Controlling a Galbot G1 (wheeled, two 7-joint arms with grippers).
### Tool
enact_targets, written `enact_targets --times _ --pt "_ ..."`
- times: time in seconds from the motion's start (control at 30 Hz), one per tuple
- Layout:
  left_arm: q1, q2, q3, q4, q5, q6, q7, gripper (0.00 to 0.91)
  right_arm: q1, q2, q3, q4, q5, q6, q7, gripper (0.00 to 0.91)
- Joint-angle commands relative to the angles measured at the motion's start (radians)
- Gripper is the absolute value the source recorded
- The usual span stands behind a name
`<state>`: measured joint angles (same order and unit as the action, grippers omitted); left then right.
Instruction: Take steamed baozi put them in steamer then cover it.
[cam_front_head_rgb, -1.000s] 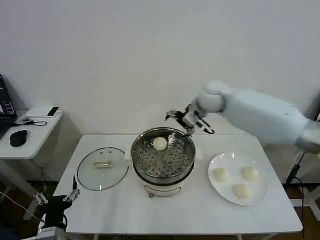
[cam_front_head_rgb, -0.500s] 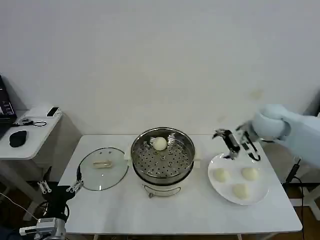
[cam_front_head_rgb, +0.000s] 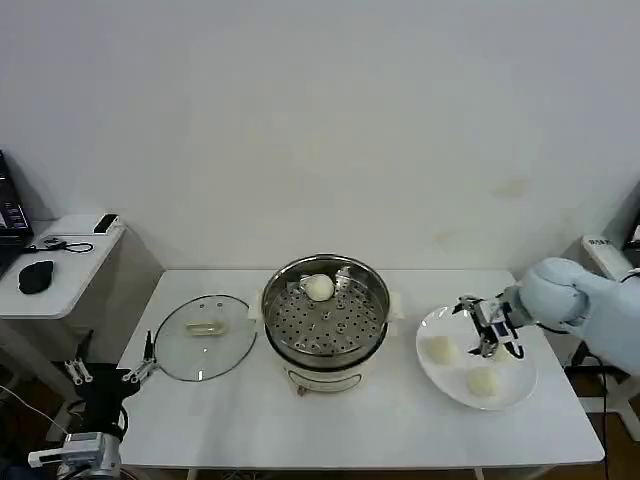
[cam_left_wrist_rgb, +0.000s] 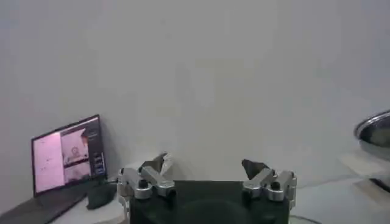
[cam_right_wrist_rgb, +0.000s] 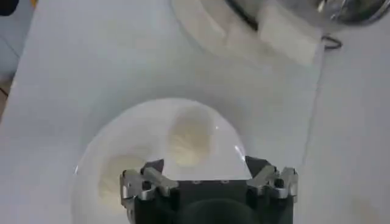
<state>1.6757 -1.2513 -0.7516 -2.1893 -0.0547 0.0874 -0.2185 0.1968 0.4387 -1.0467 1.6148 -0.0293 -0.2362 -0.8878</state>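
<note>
The steel steamer stands mid-table with one baozi on its perforated tray near the far rim. On the white plate to its right lie more baozi; another is partly hidden behind my right gripper. That gripper hangs open well above the plate, holding nothing. In the right wrist view its jaws stand wide apart over the plate, with one baozi just ahead of them and another beside. The glass cover lies flat left of the steamer. My left gripper waits open, high off the table's left corner.
A side table with a mouse and small devices stands at far left. The left wrist view faces a wall, a laptop and the steamer's rim. The steamer's white side handle lies beyond the plate.
My right arm has swung from the steamer's far rim rightward and down to hover over the plate, empty. The left gripper drifted slightly at the lower left.
</note>
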Motion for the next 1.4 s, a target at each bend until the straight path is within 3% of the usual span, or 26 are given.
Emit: enact_targets --times 0.03,0.27,0.83,1.0,1.13,1.4 --pt "-0.007 0.002 -0.019 0.003 -0.006 0.001 -0.001 0.907 -0.203 0.092 0.168 -0.193 -0.053 -0.009 -0.024 0.907" --pt "0.000 -0.002 -0.019 0.011 -0.002 -0.008 0.003 0.907 -0.218 0.190 0.167 -0.293 -0.070 0.024 -0.041 0.907" --pt "0.003 -0.008 -0.023 0.030 0.012 -0.023 0.001 0.907 -0.236 0.294 0.161 -0.377 -0.082 0.036 -0.040 0.907" --pt "-0.003 -0.011 -0.022 0.035 0.015 -0.023 0.000 0.907 -0.236 0.310 0.158 -0.389 -0.094 0.026 -0.043 0.816" --pt "-0.005 -0.012 -0.025 0.040 0.028 -0.033 -0.003 0.907 -0.232 0.310 0.152 -0.385 -0.092 -0.002 -0.050 0.665" --pt "-0.004 -0.011 -0.028 0.034 0.030 -0.034 -0.005 0.907 -0.221 0.303 0.141 -0.374 -0.079 -0.012 -0.081 0.625"
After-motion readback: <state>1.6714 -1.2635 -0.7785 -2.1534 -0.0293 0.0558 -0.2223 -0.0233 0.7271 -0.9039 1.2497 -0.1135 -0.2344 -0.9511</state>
